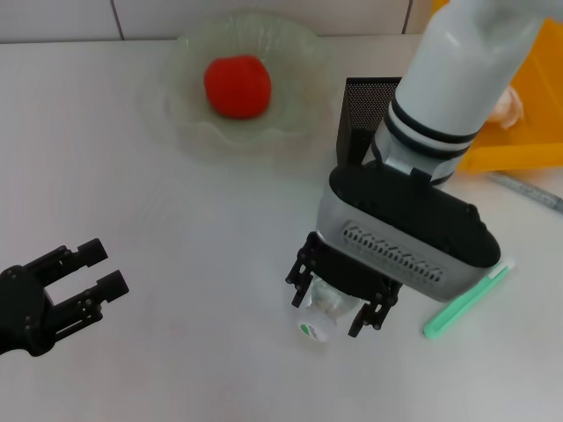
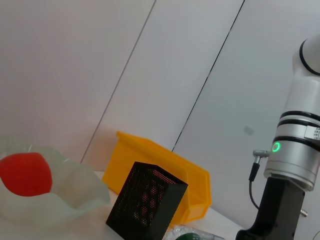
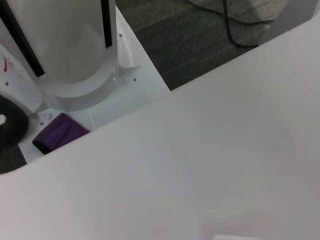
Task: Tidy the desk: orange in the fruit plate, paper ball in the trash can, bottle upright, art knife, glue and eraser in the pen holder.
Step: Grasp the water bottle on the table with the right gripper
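Observation:
The orange (image 1: pixel 237 85) lies in the pale green fruit plate (image 1: pixel 189 132) at the back. The black mesh pen holder (image 1: pixel 361 114) stands to its right, and the yellow trash can (image 1: pixel 528 132) is at the far right. A pale crumpled wad (image 1: pixel 507 107), apparently the paper ball, lies in the can. My right gripper (image 1: pixel 339 299) is open around the clear bottle (image 1: pixel 327 303), whose white cap (image 1: pixel 315 331) points toward me. A green art knife (image 1: pixel 464 300) lies to the right of it. My left gripper (image 1: pixel 106 265) is open and empty at the front left. The eraser and glue are out of view.
A grey ruler-like strip (image 1: pixel 530 191) lies in front of the trash can. The left wrist view shows the orange (image 2: pixel 25 173), the plate (image 2: pixel 80 192), the pen holder (image 2: pixel 147 202), the trash can (image 2: pixel 155 160) and my right arm (image 2: pixel 295 165).

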Controlling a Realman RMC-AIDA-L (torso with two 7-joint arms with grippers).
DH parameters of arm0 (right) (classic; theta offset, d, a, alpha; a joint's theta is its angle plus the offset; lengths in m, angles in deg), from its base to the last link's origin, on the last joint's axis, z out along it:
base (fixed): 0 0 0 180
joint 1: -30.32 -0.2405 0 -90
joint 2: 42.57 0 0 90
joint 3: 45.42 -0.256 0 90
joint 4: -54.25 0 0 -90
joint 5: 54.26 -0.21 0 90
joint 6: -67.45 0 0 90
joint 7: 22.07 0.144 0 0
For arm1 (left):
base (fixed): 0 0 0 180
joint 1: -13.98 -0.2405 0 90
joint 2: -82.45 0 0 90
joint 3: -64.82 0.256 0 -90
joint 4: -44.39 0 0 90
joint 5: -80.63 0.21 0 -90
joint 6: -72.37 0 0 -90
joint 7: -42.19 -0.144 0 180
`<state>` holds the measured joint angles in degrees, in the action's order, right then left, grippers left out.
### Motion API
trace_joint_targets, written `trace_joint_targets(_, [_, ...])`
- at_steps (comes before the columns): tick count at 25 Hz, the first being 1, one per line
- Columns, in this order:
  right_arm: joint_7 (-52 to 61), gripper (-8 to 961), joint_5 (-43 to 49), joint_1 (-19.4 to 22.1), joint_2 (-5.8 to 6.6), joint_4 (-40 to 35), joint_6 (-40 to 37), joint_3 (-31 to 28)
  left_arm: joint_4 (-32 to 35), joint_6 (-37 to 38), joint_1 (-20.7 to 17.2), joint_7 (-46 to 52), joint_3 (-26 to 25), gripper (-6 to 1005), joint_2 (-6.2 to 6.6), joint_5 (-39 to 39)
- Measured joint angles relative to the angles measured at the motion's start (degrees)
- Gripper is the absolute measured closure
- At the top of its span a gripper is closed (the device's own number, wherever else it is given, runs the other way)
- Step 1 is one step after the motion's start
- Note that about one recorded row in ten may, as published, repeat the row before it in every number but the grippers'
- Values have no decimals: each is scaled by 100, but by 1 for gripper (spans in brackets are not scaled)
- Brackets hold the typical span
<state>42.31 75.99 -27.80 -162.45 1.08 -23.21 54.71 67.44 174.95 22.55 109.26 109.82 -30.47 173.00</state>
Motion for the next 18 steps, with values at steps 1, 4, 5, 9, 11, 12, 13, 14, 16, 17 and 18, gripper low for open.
trace_joint_targets(1, [0,248,0,0,0,0,0,0,-2,6,-6,0,0,311,2,0])
trace_joint_targets(4, [5,248,-59,0,1,55,141,167,-3,2,-6,-1,0,311,2,0])
trace_joint_targets(5, [33,248,-87,0,1,82,253,282,-3,2,-6,-1,0,311,2,0])
trace_joint_targets(9, [54,249,-150,-1,1,182,419,432,-3,-6,-5,-1,0,311,-22,-1])
trace_joint_targets(11, [59,249,-190,-3,0,228,504,505,-3,-9,-5,-1,0,311,-33,0])
trace_joint_targets(12, [62,249,-207,-3,1,240,521,526,-3,-12,-5,-1,0,311,-35,-1])
trace_joint_targets(13, [65,249,-228,-4,1,250,539,550,-3,-18,-5,-1,0,311,-40,-1])
trace_joint_targets(14, [67,249,-257,-4,1,253,550,576,-3,-23,-5,-1,0,311,-42,0])
trace_joint_targets(16, [75,248,-339,3,1,261,629,686,-3,-27,-5,-1,0,312,-46,-1])
trace_joint_targets(17, [81,248,-343,11,1,262,646,708,-3,-28,-5,-1,0,313,-46,-1])
trace_joint_targets(18, [81,261,-343,11,1,262,646,708,-3,-29,-5,-1,0,315,-46,-1])
